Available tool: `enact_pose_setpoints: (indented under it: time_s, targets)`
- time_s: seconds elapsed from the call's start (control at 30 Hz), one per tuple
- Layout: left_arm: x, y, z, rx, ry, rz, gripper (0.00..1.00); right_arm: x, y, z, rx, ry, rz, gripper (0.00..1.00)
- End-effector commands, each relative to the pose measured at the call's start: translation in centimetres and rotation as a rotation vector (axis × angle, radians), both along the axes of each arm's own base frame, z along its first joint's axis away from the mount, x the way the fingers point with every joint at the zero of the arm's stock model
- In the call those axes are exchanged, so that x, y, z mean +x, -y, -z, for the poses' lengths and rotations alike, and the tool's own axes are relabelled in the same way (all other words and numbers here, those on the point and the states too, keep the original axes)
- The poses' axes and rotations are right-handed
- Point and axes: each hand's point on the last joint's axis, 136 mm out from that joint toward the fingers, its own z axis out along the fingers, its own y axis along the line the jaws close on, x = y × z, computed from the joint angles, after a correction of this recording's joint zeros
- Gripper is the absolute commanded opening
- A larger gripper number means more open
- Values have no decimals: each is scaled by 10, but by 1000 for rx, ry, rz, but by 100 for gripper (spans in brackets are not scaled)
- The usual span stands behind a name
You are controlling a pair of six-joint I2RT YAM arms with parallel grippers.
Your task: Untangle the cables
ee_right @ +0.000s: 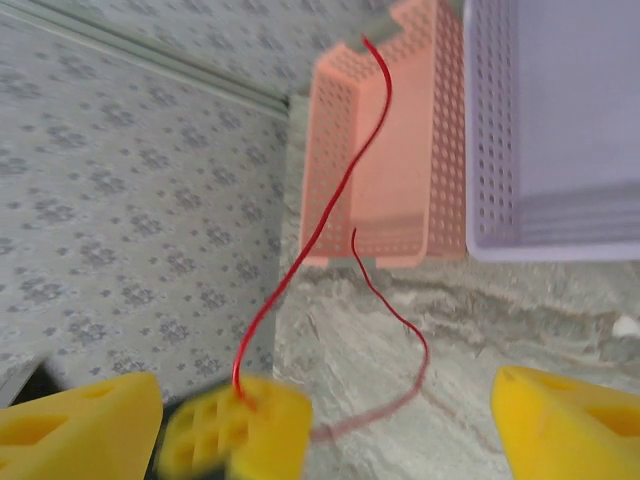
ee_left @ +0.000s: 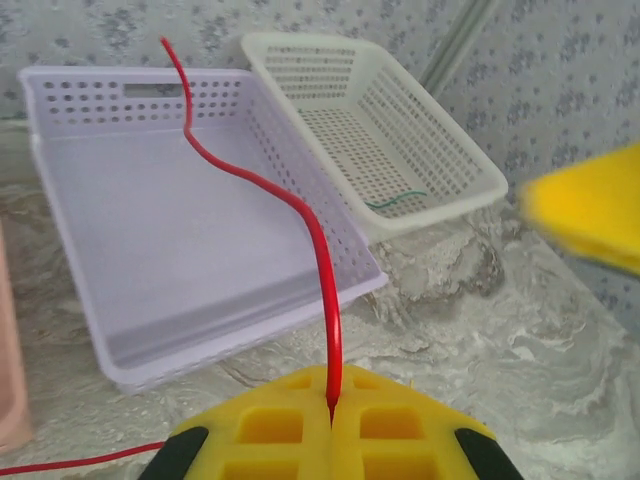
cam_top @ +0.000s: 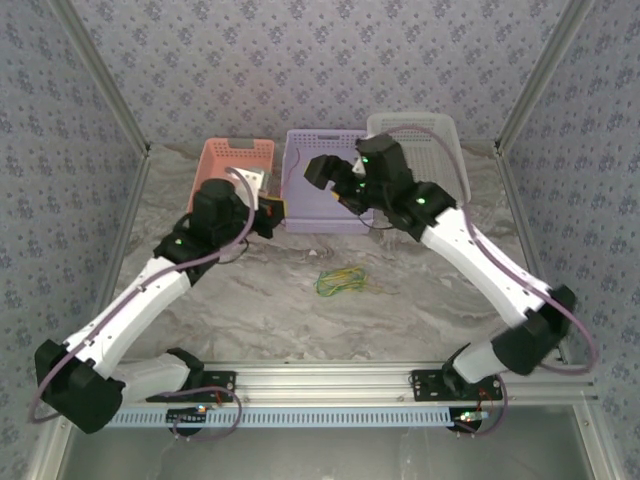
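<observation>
Left pincer clamped on red cable, rising over purple basket.

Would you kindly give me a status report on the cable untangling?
Left claw shut on thin red wire. Right claw open. Green-yellow wire tangle on marble table.

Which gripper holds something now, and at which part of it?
The left gripper is shut on the red wire, pinching it partway along, not at an end. The right gripper is open, holding nothing.
</observation>
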Motion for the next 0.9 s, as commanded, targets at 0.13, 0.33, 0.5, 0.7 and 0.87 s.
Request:
enact_pose_setpoints:
  time_s: [0.13, 0.33, 0.5, 0.7, 0.87]
  targets:
    - [31, -61, -39, -124, -43, -60, 0, -26, 55, -35, -104, 279, 47, 88]
    - [88, -101, -26, -99, -103, -203, 0, -35, 54, -11, -206, 308, -17, 89]
    - [134, -112, -3, -71, -149, -274, 0, -39, 48, 5, -281, 344, -81, 90]
    - [180, -117, 36, -64, -233, -354, 0, -40, 44, 23, -347, 367, -126, 92]
    - [199, -121, 76, -39, -322, -430, 0, -42, 29, 22, -370, 437, -193, 93]
